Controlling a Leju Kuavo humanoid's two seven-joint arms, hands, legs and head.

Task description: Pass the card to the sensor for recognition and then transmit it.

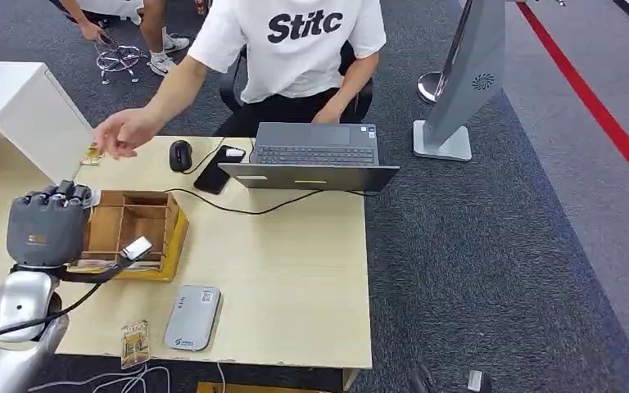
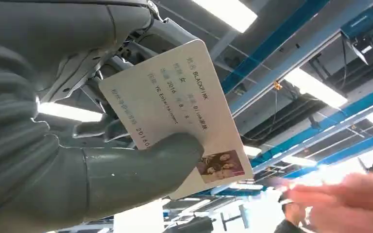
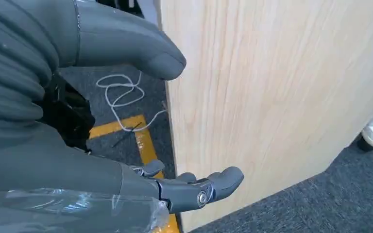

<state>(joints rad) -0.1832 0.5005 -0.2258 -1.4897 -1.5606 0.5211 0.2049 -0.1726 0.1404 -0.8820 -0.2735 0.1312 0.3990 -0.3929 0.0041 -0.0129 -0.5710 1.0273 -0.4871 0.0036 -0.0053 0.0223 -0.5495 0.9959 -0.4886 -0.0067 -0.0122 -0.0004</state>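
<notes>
The card (image 2: 175, 111) is sitting in the left hand (image 2: 77, 145), pinched between the thick grey thumb, which is pressing across its lower printed face, and the darker fingers (image 2: 102, 128) behind it; in the left wrist view it is filling the middle of the frame, tilted, with lines of print and a small photo near one corner, against ceiling beams and strip lights. In the head view the left hand (image 1: 47, 225) is hovering at the left of the frame, back toward the camera, over the left end of a wooden compartment box (image 1: 135, 233), with a pale edge of the card (image 1: 137, 247) poking out beside the fingertips. A person's hand (image 1: 124, 133) is reaching in at the upper left above the table (image 1: 295, 278); it is appearing blurred at the lower right of the left wrist view. A grey card reader (image 1: 191, 318) is lying near the table's bottom edge, below the box, with a small packet (image 1: 134, 342) just beside it. A laptop (image 1: 311, 155), a mouse (image 1: 180, 155) and a phone (image 1: 217, 172) are lying along the far edge. The right hand (image 3: 141, 121) is hanging beside a wooden panel (image 3: 272, 97), fingers loosely apart, grasping nothing.
</notes>
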